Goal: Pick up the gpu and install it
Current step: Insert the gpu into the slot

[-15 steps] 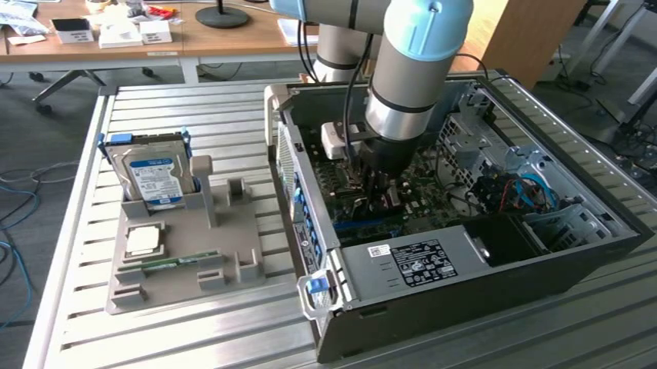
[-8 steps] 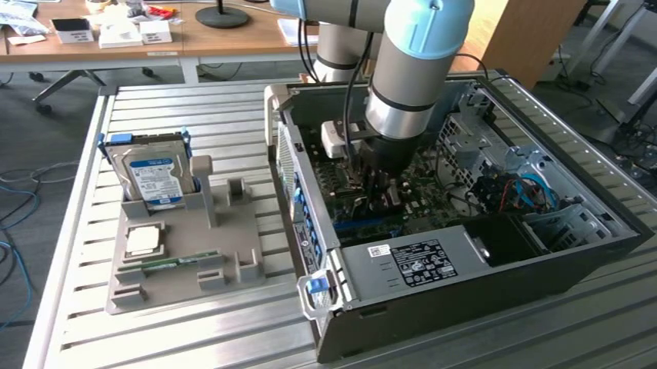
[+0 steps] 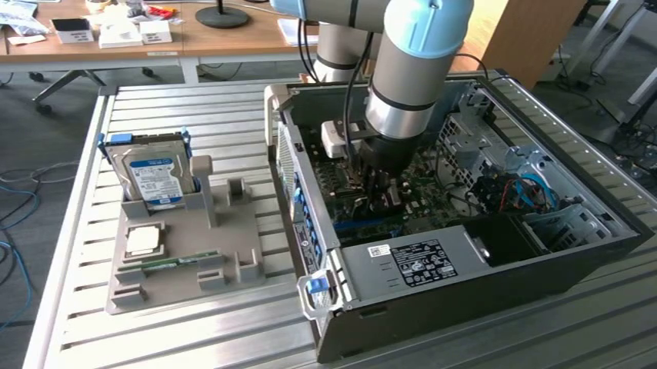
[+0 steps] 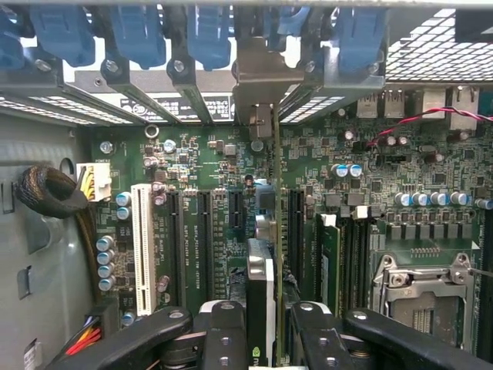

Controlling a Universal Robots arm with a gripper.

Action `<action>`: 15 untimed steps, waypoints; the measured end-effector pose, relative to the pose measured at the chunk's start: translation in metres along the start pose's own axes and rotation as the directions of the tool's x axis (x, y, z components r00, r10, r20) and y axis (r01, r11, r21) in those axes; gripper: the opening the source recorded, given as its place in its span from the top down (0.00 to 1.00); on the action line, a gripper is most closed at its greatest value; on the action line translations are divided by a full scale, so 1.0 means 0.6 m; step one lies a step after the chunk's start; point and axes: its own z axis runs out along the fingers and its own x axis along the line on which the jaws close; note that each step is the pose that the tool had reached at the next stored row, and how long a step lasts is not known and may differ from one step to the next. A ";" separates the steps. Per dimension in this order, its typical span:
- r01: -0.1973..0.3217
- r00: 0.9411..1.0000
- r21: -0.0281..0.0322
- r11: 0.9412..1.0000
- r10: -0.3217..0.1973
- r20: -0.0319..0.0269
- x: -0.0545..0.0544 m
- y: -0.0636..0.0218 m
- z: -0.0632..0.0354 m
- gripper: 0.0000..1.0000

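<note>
The arm reaches down into the open computer case (image 3: 451, 231), which lies on its side in the right half of the exterior view; the tool (image 3: 378, 188) is deep inside, above the motherboard (image 3: 431, 204). In the wrist view the tool (image 4: 266, 331) has its two black fingers (image 4: 223, 339) closed narrowly on the gpu (image 4: 262, 285), which stands on its edge between them; the card's metal bracket (image 4: 258, 77) points to the blue slot clips (image 4: 146, 31) at the rear wall of the case. The card seems to sit over a black expansion slot, but I cannot tell if it is fully pressed in. On the desk (image 3: 185, 338), at the lower left of the exterior view, a grey holder (image 3: 185, 261) carries a hard drive (image 3: 154, 177) standing upright, a processor (image 3: 144, 240) and a memory stick (image 3: 169, 264).
</note>
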 end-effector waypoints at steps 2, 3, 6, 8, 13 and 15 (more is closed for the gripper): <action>0.000 1.000 0.000 1.000 0.000 0.000 0.000 0.000 0.000 0.73; 0.000 1.000 0.000 1.000 0.000 0.000 0.000 0.000 0.001 0.73; 0.000 1.000 0.000 1.000 0.000 0.000 0.000 0.000 0.003 0.73; 0.000 1.000 0.000 1.000 0.000 0.000 0.000 0.000 0.005 0.73; 0.000 1.000 0.000 1.000 0.000 0.000 0.000 0.000 0.005 0.73; 0.000 1.000 0.000 1.000 0.000 0.000 0.000 0.000 0.006 0.73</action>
